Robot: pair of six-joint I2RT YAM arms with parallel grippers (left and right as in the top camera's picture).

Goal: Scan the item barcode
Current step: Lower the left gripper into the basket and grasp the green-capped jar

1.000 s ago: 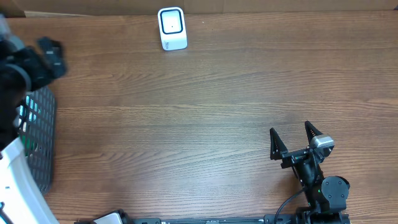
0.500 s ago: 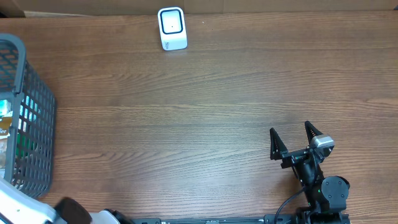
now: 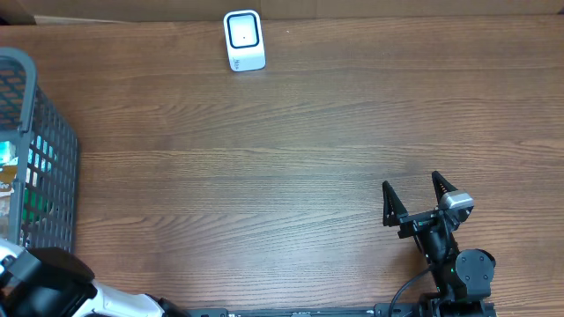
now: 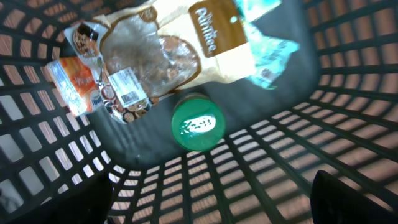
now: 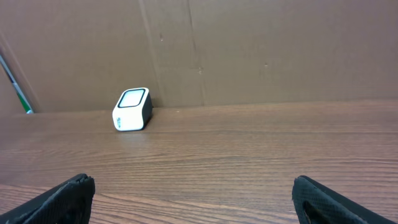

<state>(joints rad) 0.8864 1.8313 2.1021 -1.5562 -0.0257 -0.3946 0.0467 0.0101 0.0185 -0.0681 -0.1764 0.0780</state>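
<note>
Green-capped container [image 4: 197, 122] and brown bag [image 4: 168, 50] sit in the basket [image 4: 348, 81], and we see both straight beyond the left gripper [image 4: 211, 186]; its jaws are apart and empty. Scanner [image 3: 243, 40] is far ahead-left of the right gripper [image 3: 411, 183], whose fingers are spread wide.

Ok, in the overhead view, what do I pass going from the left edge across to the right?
grey mesh basket → white scanner → right gripper, its jaws open. The left arm low in the corner overlaps the basket, so it is left out.
</note>
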